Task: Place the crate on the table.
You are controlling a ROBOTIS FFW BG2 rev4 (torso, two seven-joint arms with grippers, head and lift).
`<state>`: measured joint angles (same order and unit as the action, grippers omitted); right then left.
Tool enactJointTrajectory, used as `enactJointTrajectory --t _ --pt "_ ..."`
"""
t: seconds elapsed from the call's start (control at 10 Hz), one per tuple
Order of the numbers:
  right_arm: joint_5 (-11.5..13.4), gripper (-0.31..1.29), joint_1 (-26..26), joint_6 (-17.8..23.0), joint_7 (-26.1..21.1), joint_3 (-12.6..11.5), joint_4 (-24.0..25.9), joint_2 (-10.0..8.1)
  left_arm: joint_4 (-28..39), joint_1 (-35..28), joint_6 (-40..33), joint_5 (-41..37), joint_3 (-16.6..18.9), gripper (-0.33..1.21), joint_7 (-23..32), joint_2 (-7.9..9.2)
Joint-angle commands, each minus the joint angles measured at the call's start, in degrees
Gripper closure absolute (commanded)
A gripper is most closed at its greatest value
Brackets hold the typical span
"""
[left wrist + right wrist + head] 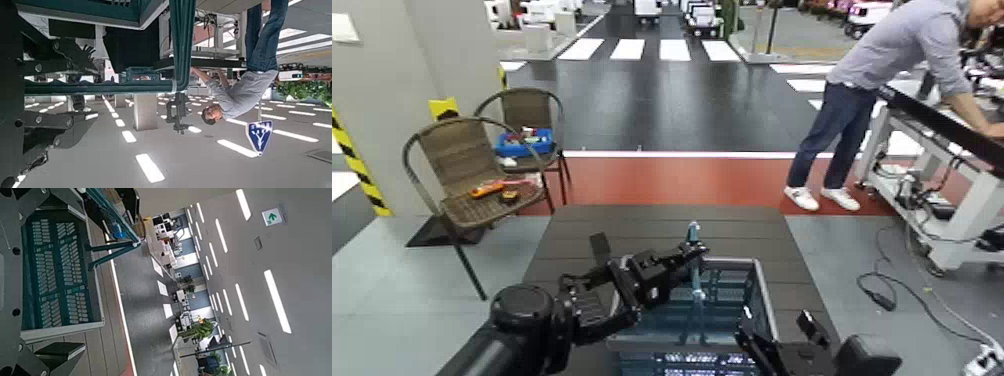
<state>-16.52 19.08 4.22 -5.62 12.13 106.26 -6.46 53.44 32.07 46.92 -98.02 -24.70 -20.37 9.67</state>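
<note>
A teal crate (732, 300) with a grey rim sits on the dark slatted table (632, 230), at its near edge. A teal handle bar sticks up from the crate's middle. My left gripper (684, 262) reaches in from the left at that bar. In the left wrist view its dark fingers (66, 55) stand apart on either side of a teal crate bar (110, 87). My right gripper (777, 335) is low at the crate's right rim, fingers spread. The right wrist view looks onto the crate (55, 274) resting on the table's slats (117, 345).
Two wicker chairs (462, 160) holding tools and a blue box stand to the left beyond the table. A person (892, 60) leans over a white-framed workbench (952, 130) at the right. Cables (892, 290) lie on the floor on that side.
</note>
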Motion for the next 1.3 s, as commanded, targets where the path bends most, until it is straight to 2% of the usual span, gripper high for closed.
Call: enactJointTrajectory --t 0.1,0.3,0.6,0.8,1.0,1.3 --pt "-0.1 0.15 0.1 0.0 0.0 -0.1 0.0 0.13 0.0 -0.3 -0.5 1.6 0.7 0.35 -0.5 0.00" --pt "-0.1 0.15 0.3 0.0 0.0 -0.3 0.1 0.13 0.9 -1.0 -2.9 7.2 3.7 0.13 -1.0 -0.09" --pt "-0.1 0.15 0.4 -0.1 0.0 -0.4 0.2 0.22 7.7 -3.9 -8.6 18.4 8.9 0.11 -0.8 0.27" --pt "-0.1 0.15 0.6 -0.1 0.0 -0.6 0.4 0.31 19.1 -9.2 -13.4 29.9 14.7 0.12 4.8 0.44" --pt "-0.1 0.15 0.8 -0.1 0.0 -0.8 0.4 0.40 29.9 -15.0 -20.2 39.9 18.1 0.12 9.2 0.35" --pt "-0.1 0.15 1.0 0.0 0.0 -0.9 0.5 0.48 41.9 -24.6 -29.0 49.4 19.1 0.12 11.8 1.14"
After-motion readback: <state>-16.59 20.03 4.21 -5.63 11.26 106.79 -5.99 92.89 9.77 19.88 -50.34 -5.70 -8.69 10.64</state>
